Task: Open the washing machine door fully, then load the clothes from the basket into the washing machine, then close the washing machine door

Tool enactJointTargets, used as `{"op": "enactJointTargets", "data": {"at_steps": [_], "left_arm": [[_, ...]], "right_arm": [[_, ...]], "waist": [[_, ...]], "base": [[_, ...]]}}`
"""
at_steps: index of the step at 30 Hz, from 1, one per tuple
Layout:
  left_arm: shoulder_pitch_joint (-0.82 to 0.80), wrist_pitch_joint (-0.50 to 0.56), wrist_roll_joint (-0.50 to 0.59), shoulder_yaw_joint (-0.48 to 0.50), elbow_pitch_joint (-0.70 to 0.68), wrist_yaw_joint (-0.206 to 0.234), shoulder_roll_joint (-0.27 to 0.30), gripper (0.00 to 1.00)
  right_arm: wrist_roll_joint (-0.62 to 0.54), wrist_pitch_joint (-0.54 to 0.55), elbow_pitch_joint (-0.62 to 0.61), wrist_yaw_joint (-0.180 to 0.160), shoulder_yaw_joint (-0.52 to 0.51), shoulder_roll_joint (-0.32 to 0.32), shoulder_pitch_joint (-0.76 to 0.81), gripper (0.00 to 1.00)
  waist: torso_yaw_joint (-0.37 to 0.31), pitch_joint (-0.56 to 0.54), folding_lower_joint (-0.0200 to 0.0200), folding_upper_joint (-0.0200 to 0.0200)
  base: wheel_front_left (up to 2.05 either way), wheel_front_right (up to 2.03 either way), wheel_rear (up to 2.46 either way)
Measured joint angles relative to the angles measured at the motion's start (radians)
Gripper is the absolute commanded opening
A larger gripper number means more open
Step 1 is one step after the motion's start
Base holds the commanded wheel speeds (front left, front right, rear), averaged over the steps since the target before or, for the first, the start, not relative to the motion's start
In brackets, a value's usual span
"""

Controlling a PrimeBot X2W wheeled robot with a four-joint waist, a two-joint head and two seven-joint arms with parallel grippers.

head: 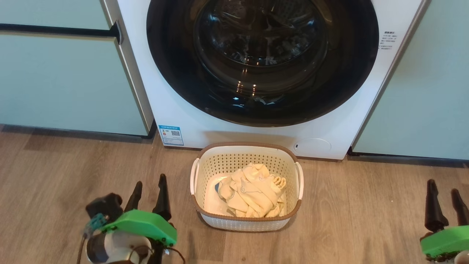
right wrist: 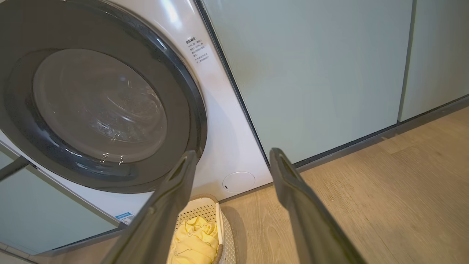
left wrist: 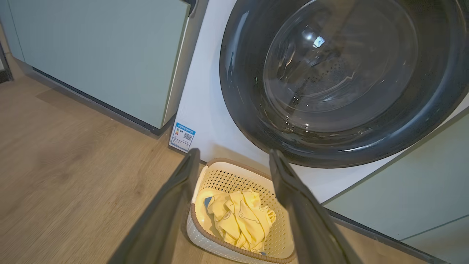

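Washing machine door [head: 262,62]: shut flush against the washing machine [head: 190,121], glass bowl facing the room.
Basket [head: 249,146]: on the floor just before the machine, beneath the door, likely parked there for a short lift. Mouth upward, handles left and right, long axis unclear.
Clothes [head: 249,194]: heaped inside it.
Left gripper [head: 150,180], right gripper [head: 443,186]: fingers spread, empty, flanking the basket.

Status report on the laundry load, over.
Both open, empty: left gripper, right gripper. The washing machine door shut; clothes in the basket. It sits on the floor before the washing machine, under the door.
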Motion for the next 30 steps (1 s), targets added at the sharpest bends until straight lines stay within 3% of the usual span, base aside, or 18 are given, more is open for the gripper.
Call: {"op": "enactJointTargets", "data": {"at_steps": [30], "left_arm": [[-0.039, -0.088, 0.352, -0.086, 0.007, 0.025, 0.000, 1.00]], "right_arm": [[-0.376, -0.058, -0.057, 0.000, 0.008, -0.027, 0.000, 1.00]], "waist": [[-0.002, -0.001, 0.0000, 0.0000]], "base": [[0.00, 0.00, 0.00]]}}
